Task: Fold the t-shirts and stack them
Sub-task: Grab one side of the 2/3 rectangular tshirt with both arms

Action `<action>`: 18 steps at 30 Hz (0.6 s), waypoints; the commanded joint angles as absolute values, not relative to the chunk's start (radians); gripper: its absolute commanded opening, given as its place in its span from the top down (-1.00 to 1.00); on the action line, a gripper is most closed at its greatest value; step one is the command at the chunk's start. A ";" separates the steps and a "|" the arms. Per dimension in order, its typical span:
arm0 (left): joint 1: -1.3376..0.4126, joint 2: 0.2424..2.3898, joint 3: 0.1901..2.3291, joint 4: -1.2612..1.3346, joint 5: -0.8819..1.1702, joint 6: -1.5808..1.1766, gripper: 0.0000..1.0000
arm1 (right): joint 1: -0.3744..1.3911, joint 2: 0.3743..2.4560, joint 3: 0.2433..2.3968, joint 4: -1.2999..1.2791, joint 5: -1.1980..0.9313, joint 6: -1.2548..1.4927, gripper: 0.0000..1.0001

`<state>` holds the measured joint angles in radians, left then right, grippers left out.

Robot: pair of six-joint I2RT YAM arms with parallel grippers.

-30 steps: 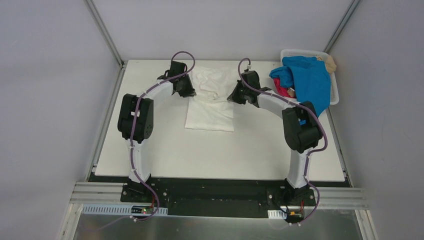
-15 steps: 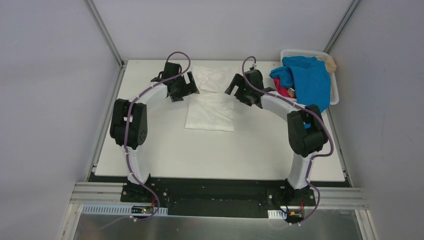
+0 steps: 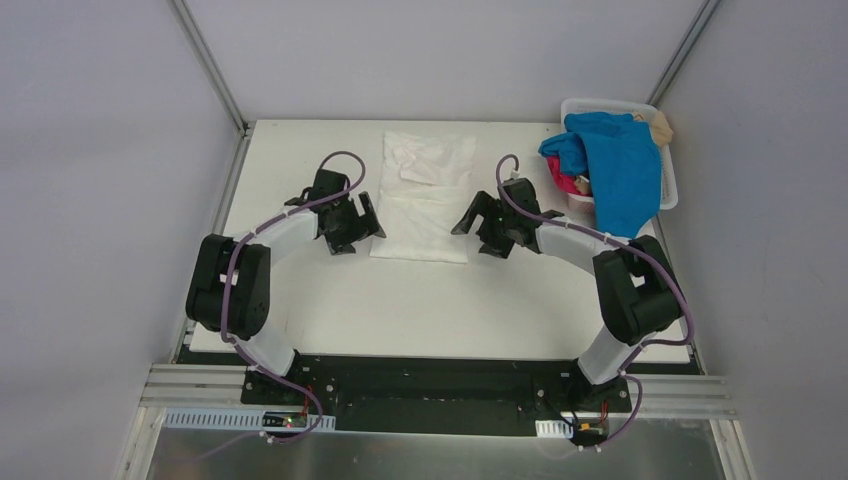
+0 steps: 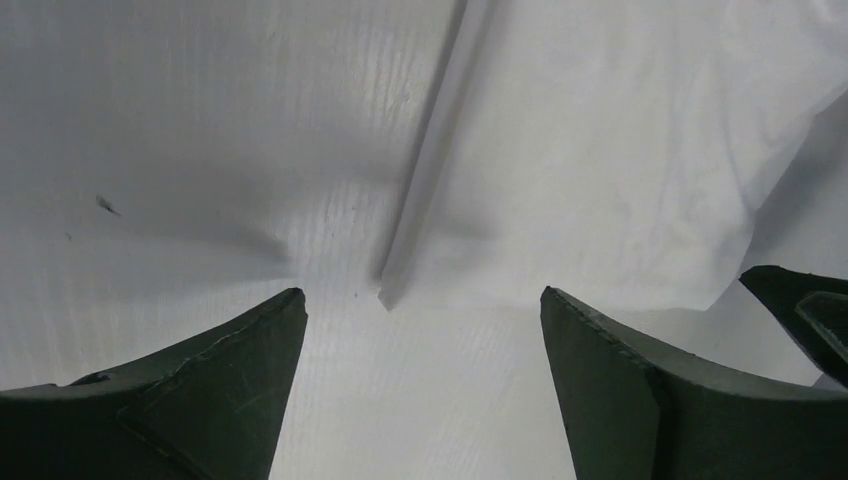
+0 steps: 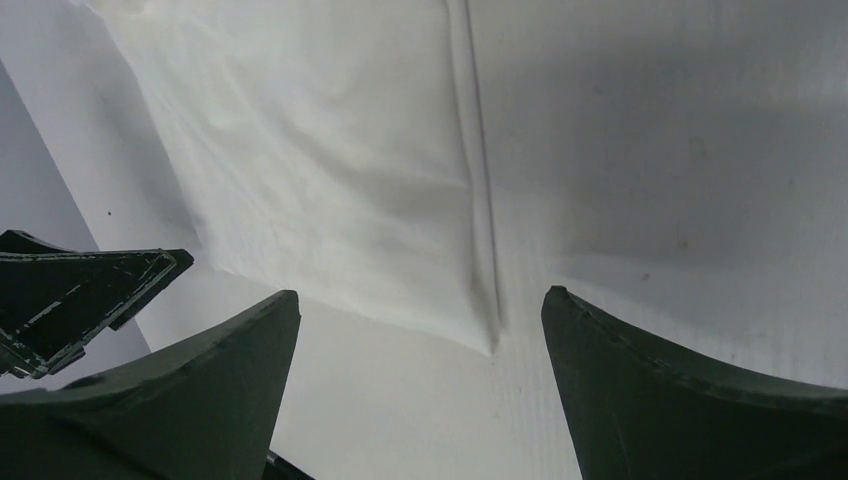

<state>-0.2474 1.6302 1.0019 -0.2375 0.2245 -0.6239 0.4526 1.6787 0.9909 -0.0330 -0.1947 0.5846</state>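
A white t-shirt [image 3: 420, 215] lies flat on the table, a folded flap across its far part. My left gripper [image 3: 368, 222] is open beside the shirt's near-left corner [image 4: 385, 295], which lies on the table just beyond the empty jaws [image 4: 420, 295]. My right gripper [image 3: 465, 222] is open beside the near-right corner [image 5: 493, 345], also empty [image 5: 420, 295]. A bright blue t-shirt [image 3: 622, 165], a magenta-pink one [image 3: 563, 184] and a tan one [image 3: 660, 125] are heaped in the basket.
The white slotted basket [image 3: 590, 103] stands at the table's back right corner, with the blue shirt hanging over its front rim. The white tabletop [image 3: 420, 305] stretches between the shirt and the arm bases.
Both grippers opened, let go of the white shirt's cloth at the far part, and drew back toward me to the shirt's near corners. The flap now rests flat.
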 commanded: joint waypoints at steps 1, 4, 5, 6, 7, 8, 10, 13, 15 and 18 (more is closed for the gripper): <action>-0.248 1.639 0.969 -0.238 0.277 -0.669 -0.62 | 0.462 1.668 0.952 -0.031 -0.279 0.663 -0.85; -0.257 1.674 0.963 -0.235 0.302 -0.674 -0.36 | 0.465 1.674 0.929 -0.030 -0.284 0.677 -0.76; -0.259 1.683 0.959 -0.235 0.303 -0.677 -0.27 | 0.467 1.673 0.920 -0.027 -0.282 0.681 -0.73; -0.259 1.686 0.953 -0.235 0.304 -0.678 -0.19 | 0.469 1.668 0.912 -0.025 -0.281 0.683 -0.68; -0.259 1.687 0.948 -0.235 0.304 -0.678 -0.13 | 0.470 1.665 0.905 -0.024 -0.276 0.688 -0.65; -0.260 1.686 0.941 -0.235 0.303 -0.679 -0.11 | 0.470 1.662 0.898 -0.024 -0.274 0.691 -0.63; -0.260 1.682 0.924 -0.236 0.296 -0.678 -0.08 | 0.474 1.666 0.889 -0.022 -0.276 0.697 -0.60; -0.261 1.682 0.912 -0.234 0.298 -0.680 -0.06 | 0.475 1.677 0.874 -0.015 -0.275 0.703 -0.55; -0.263 1.688 0.911 -0.232 0.309 -0.683 0.02 | 0.476 1.682 0.868 -0.009 -0.273 0.710 -0.50; -0.265 1.702 0.913 -0.232 0.299 -0.682 0.13 | 0.478 1.685 0.864 -0.004 -0.278 0.717 -0.38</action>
